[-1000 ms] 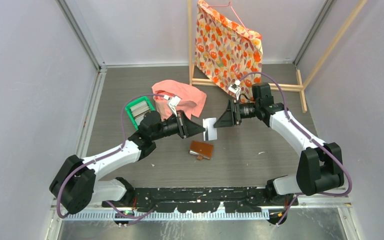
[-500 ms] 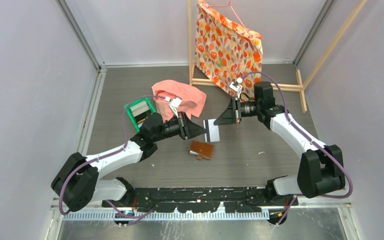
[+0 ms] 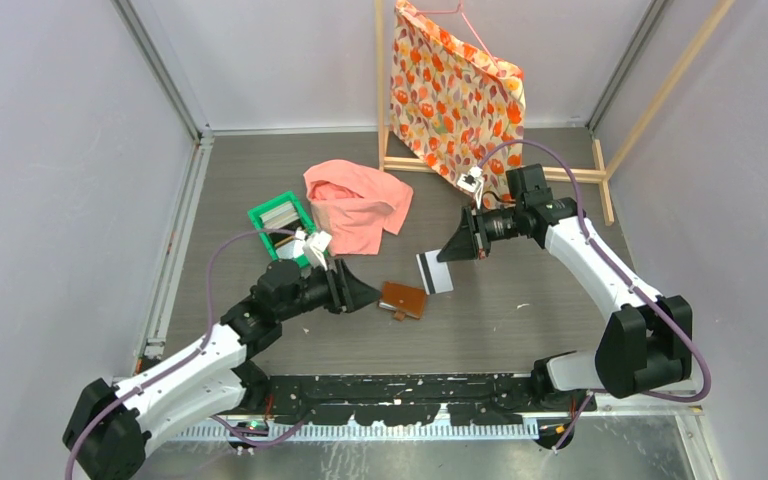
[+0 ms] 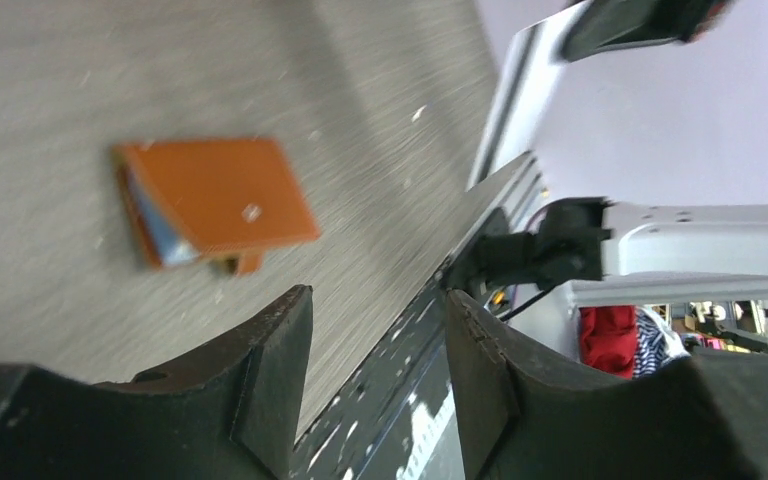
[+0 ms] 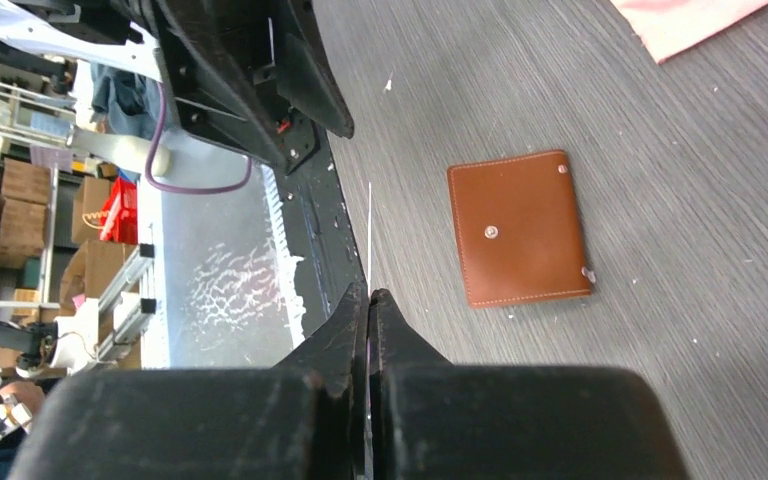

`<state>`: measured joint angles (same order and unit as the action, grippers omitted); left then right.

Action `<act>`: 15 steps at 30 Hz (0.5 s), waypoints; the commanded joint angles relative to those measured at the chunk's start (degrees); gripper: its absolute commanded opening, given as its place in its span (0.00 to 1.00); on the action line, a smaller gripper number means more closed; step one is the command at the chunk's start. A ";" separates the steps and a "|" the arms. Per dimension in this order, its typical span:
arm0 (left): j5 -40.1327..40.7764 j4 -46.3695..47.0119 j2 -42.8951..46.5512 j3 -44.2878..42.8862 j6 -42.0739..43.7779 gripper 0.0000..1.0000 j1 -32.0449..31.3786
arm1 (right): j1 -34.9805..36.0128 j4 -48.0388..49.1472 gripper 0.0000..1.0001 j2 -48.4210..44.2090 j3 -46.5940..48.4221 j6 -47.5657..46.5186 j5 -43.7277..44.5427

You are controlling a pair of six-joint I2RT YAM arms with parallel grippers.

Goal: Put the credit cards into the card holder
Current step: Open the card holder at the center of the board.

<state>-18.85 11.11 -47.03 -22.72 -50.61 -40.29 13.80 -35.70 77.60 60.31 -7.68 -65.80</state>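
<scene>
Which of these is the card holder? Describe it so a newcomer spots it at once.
On the grey table, look near the middle, just past the left gripper. The card holder lies partly open there: a small square of brown leather, unlike the green tray and pink cloth farther back, or the white card in the right gripper.

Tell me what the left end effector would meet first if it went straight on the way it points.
Probably the table well beyond the brown leather folding wallet, lying partly open just ahead of the left end effector. Its wrist view shows the wallet off to one side of the open jaws, so it might slip past.
</scene>
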 commanded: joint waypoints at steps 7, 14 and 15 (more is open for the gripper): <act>3.88 -5.50 -4.54 2.68 -4.84 0.55 -0.22 | -0.08 -5.19 0.01 -0.71 2.06 -7.34 1.99; 2.81 7.08 -16.84 2.59 -10.25 0.60 -0.53 | -0.07 -5.82 0.01 -0.37 2.35 -7.91 1.74; 3.22 8.60 -18.45 2.47 -10.71 0.61 -0.69 | -0.02 -5.91 0.01 -0.38 2.42 -8.00 1.73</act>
<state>-16.19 9.10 -61.58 -20.32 -57.91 -40.45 13.80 -41.15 77.60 60.34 -13.98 -63.59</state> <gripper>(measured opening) 0.602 0.023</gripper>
